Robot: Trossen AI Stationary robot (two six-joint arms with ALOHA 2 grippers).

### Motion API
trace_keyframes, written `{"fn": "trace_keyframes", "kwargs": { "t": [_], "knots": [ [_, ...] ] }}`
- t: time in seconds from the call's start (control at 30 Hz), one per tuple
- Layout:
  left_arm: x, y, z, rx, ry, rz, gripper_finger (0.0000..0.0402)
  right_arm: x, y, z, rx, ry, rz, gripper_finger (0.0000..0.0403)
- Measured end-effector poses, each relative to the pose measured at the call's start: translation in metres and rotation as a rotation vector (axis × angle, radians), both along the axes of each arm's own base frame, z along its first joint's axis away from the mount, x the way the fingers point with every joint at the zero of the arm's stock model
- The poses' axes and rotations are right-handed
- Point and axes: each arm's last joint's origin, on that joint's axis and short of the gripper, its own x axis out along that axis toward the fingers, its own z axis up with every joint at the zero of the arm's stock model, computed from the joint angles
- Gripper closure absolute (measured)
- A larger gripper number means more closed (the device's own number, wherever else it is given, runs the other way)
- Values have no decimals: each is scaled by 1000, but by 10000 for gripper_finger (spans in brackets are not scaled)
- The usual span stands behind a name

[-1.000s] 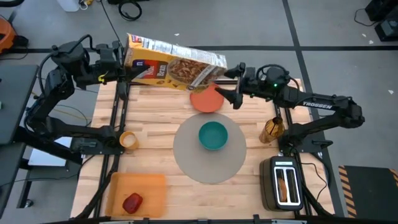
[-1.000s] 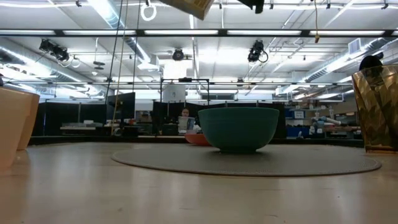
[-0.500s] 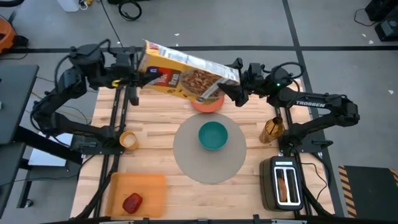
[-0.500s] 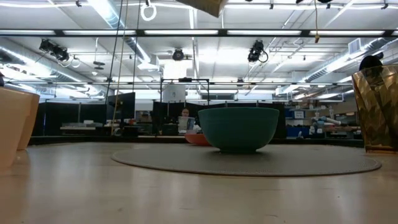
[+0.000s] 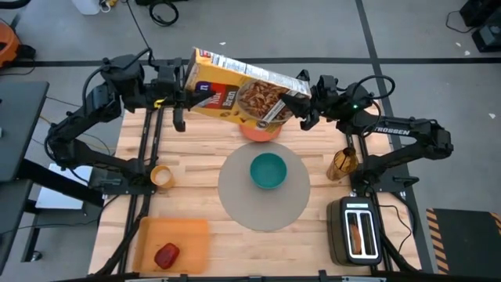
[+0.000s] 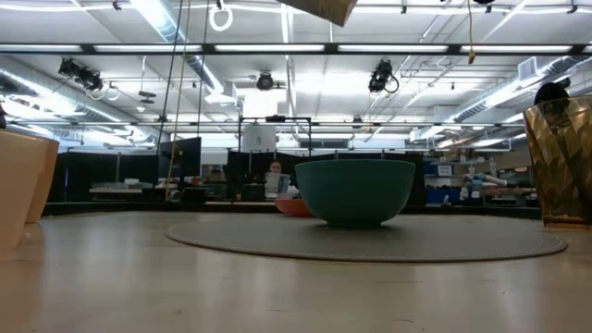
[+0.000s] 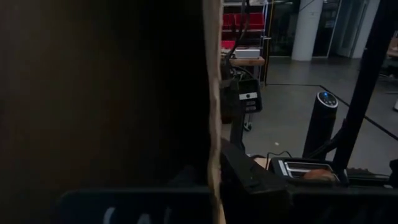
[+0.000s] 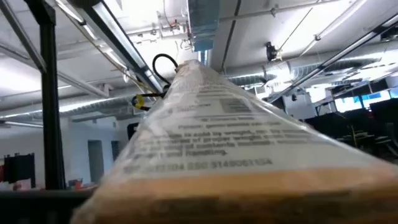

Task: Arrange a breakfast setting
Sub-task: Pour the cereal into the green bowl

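The yellow cereal box (image 5: pixel 246 94) hangs in the air over the table's far edge, lying lengthwise between my two grippers; its corner shows at the top of the low view (image 6: pixel 326 8). My left gripper (image 5: pixel 185 95) is at its left end and my right gripper (image 5: pixel 306 103) at its right end. The teal bowl (image 5: pixel 268 170) stands on the round grey mat (image 5: pixel 258 205). The orange plate (image 5: pixel 261 130) lies behind the mat, half hidden under the box. The small yellow cup (image 5: pixel 161 177) stands at the left. The red apple (image 5: pixel 166 254) lies on an orange tray. The toast (image 5: pixel 358 233) sticks in the toaster. The spoon is not to be seen. My left gripper is shut on the box's left end (image 5: pixel 192 88), coming level from the table's left. The box's dark side (image 7: pixel 106 99) fills the left half of the wrist view and hides the fingers. The box is lifted clear. My right gripper is closing on the box's right end (image 5: pixel 298 88), coming level from the table's right. The box's printed side (image 8: pixel 217 124) fills the lower middle of the wrist view and hides the fingers. The box hangs clear above the plate.
The black-and-silver toaster (image 5: pixel 356 229) stands at the near right corner. A gold-coloured glass (image 5: pixel 342 163) stands at the right edge. The orange tray (image 5: pixel 174 243) lies at the near left. People sit in the room beyond the table (image 6: pixel 274 172).
The left gripper has carried the cereal box toward the table's right edge, up to the right one. The box has stayed in the air and now covers more of the orange plate.
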Motion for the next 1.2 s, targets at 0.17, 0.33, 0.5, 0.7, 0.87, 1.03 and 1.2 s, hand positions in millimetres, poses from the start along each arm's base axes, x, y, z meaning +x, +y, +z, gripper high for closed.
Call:
{"fn": "trace_keyframes", "kwargs": {
  "t": [0.17, 0.33, 0.5, 0.7, 0.87, 1.03, 1.2],
  "knots": [
    [0, 0, 0, 1, -1, -1, 390, 0, -1, 0, -5, 0, -6, 244],
    [1, 0, -1, -50, 2, -7, 361, -6, -1, 3, -42, 9, 6, 247],
    [-1, -2, 0, -72, -9, -30, 287, -20, -3, 8, -56, 47, 14, 247],
    [-25, -8, 13, -20, -81, -30, 196, -46, 0, 15, -77, 122, 60, 246],
    [-51, -16, 24, 33, -160, -27, 174, -75, 2, 8, -69, 139, 57, 246],
    [-62, -19, 28, 40, -185, -27, 182, -101, 5, -11, -16, 149, 84, 247],
    [-56, -17, 25, 8, -164, -27, 190, -129, 14, -15, 7, 186, 142, 249]
  ]
}}
